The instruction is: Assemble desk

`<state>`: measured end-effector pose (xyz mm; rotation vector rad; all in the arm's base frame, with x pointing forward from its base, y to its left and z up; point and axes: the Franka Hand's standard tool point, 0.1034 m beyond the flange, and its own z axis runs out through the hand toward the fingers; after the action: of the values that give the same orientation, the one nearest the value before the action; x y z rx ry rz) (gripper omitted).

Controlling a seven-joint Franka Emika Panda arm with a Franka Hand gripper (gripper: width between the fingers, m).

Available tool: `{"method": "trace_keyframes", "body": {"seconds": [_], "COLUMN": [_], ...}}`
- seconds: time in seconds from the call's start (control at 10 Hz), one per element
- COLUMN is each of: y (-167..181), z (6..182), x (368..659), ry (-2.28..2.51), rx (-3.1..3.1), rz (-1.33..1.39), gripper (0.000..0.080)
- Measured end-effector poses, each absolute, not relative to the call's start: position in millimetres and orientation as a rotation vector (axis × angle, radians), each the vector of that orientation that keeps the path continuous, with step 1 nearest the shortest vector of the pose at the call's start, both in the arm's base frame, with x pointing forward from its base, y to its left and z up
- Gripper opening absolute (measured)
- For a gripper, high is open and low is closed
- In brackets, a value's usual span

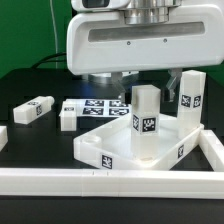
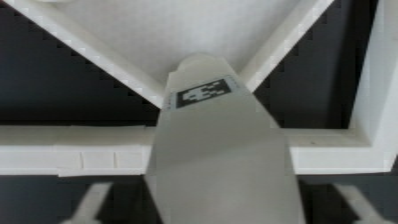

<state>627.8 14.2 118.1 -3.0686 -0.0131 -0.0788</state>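
Two square white legs upright on the desk top [image 1: 100,150], near the middle of the black surface [image 1: 25,90]: a front leg [image 1: 146,120] with its tag toward the exterior camera, and a rear leg [image 1: 190,95] at the corner toward the exterior view's right. Two more lying flat toward the exterior view's left: an outer loose leg [image 1: 33,110], and an inner loose leg [image 1: 68,118] just beside the marker board [image 1: 95,107]. White rail [image 1: 110,183] along the near edge, just beside the desk top. Pincer [image 2: 208,203] directly above the front leg, partly hidden in the exterior view by the leg itself. From the wrist, that leg reaching down into a corner of the raised rim [image 2: 294,30], with pale fingers [image 2: 80,205] blurred on either side. Closing around the leg, not yet clamped on it.
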Motion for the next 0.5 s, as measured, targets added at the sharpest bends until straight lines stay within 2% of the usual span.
{"method": "trace_keyframes", "body": {"seconds": [0.5], "y": [13.6], "z": [118.2], "x": [627.9], "ry": [0.148], "rx": [-3.061], "rz": [-0.073], "gripper": [0.0288]}}
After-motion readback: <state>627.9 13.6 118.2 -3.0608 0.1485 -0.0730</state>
